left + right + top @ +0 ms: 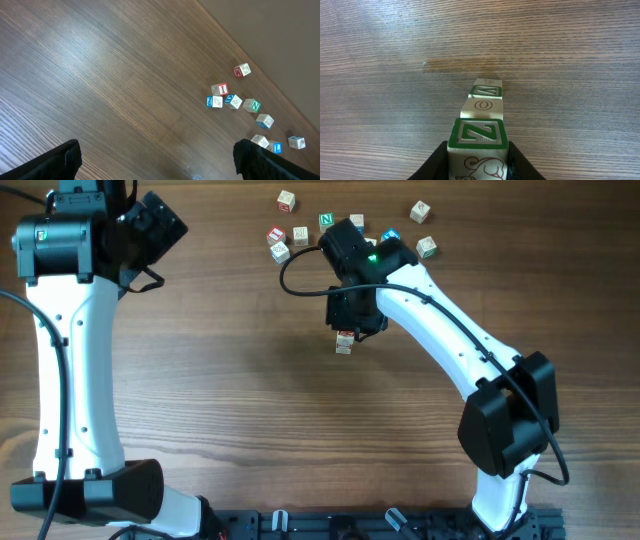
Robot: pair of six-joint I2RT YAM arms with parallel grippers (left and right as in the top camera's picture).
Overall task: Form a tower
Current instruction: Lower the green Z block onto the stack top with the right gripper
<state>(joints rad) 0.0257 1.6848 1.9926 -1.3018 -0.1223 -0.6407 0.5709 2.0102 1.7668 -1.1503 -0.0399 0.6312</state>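
The tower (345,341) stands at the middle of the table, a narrow stack of pale letter cubes with red marks on the part showing below my right gripper (353,318). In the right wrist view that gripper (478,156) is shut on the green-faced N cube (479,134), one black finger on each side. Past it, lower cubes of the tower (483,105) show an O face and a green letter face in line. I cannot tell whether the N cube rests on the stack. My left gripper (160,225) hangs open at the far left, holding nothing (160,167).
Several loose letter cubes (300,235) lie scattered at the table's far edge behind the right gripper, others at the right (427,247). The left wrist view shows the same cluster (232,101) near the table edge (260,75).
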